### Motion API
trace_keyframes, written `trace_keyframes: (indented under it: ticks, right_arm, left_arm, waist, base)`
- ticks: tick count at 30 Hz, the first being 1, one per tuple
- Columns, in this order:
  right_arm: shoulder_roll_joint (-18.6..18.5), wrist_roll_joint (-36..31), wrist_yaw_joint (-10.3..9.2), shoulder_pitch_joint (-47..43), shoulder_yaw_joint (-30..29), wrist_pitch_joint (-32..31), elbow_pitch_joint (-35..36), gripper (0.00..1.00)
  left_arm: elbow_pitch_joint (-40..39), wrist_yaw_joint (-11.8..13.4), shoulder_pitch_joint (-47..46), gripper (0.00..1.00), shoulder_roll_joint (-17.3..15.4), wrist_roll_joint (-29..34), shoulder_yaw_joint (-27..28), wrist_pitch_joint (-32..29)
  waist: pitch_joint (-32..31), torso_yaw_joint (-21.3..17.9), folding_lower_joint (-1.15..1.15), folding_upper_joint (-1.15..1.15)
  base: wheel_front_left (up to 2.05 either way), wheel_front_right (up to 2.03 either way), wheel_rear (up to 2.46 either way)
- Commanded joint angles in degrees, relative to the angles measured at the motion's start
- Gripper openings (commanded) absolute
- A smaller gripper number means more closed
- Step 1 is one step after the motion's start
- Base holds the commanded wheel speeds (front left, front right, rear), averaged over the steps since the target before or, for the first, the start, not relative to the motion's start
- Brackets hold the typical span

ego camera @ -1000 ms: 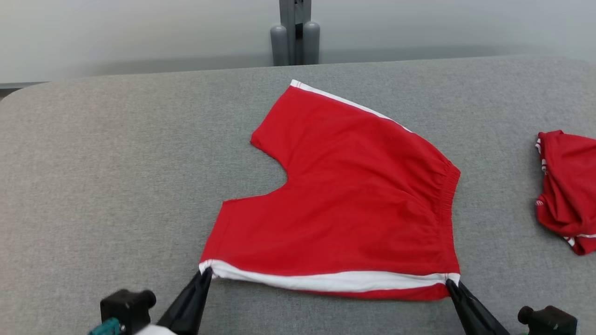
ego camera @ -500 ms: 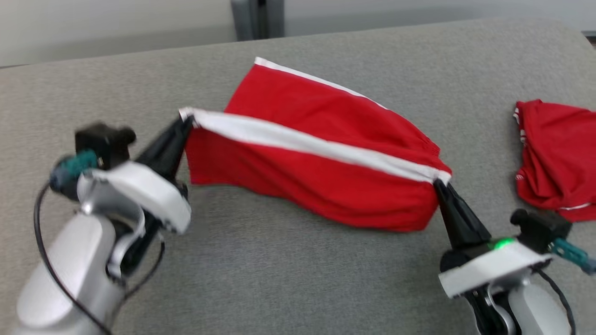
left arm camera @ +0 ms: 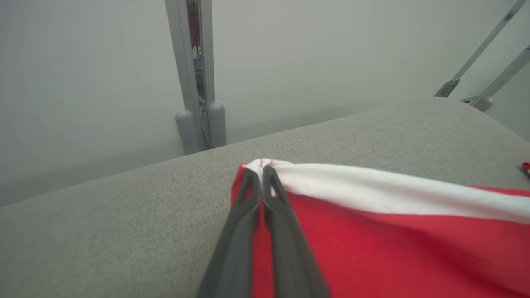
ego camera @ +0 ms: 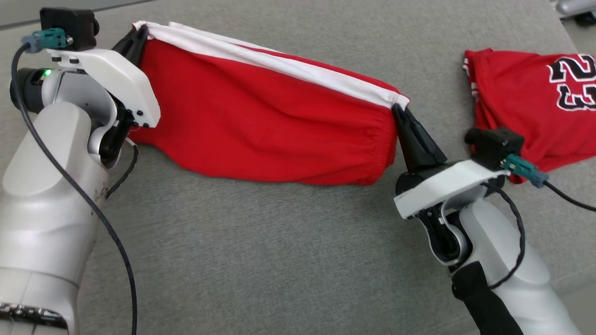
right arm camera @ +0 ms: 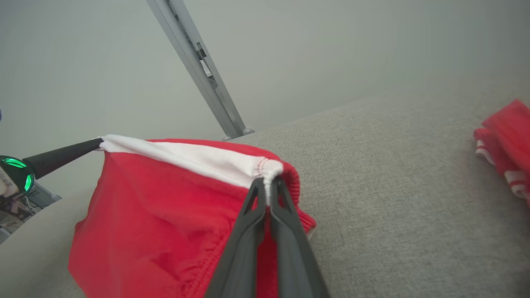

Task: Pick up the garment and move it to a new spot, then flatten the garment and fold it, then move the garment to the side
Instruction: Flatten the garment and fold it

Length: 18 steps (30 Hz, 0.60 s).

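Observation:
The garment (ego camera: 260, 130) is a pair of red shorts with a white side stripe, doubled over lengthwise on the grey cloth table (ego camera: 260, 260). My left gripper (ego camera: 138, 33) is shut on its white-edged corner at the upper left, seen close in the left wrist view (left arm camera: 262, 169). My right gripper (ego camera: 398, 108) is shut on the stripe's other end by the elastic waistband, also shown in the right wrist view (right arm camera: 268, 180). The stripe edge is stretched between both grippers and lifted; the garment (right arm camera: 157, 207) hangs down from it, its lower fold on the table.
A second red garment, a jersey (ego camera: 526, 102) with black numbers, lies crumpled at the right, close to my right wrist. The table's far edge (left arm camera: 314, 124) meets a pale wall with a grey post (left arm camera: 194, 74). Open table surface lies in front of me.
Both grippers have carried the near striped edge up and over toward the far side, folding the shorts in half. The head camera has tilted down and turned right, so the whole picture shifted.

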State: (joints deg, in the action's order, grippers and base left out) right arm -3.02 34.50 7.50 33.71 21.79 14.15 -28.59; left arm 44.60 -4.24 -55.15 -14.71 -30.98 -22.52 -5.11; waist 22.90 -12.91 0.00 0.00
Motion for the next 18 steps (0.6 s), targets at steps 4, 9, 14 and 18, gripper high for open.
trace_keyframes:
  ticks: [4,9,14,18]
  right_arm:
    - [0.0,3.5,-0.01,4.2,3.0,1.0,-3.3,0.0]
    - [-0.1,4.5,-0.02,6.8,4.9,1.2,-3.7,0.0]
    - [-0.1,3.9,-0.02,6.1,4.8,1.2,-2.7,1.0]
    - [-0.1,0.1,-0.02,3.5,3.3,1.1,-2.3,1.0]
  left_arm:
    - [8.3,-0.8,-5.2,0.0,0.8,0.9,-0.7,2.1]
    - [15.4,-1.8,-8.9,0.0,1.8,1.1,-1.6,4.8]
    - [19.8,-2.3,-10.9,1.0,2.5,1.0,-2.0,8.6]
    - [20.5,-2.7,-10.4,1.0,3.4,1.2,-2.5,15.1]
  waist:
    - [3.5,-3.6,0.0,0.0]
    - [4.7,-4.8,0.0,0.0]
    - [4.9,-4.8,0.0,0.0]
    - [3.8,-3.5,0.0,0.0]
  base:
    - [0.0,0.0,0.0]
    - [0.0,0.0,0.0]
    - [0.0,0.0,0.0]
    - [0.0,0.0,0.0]
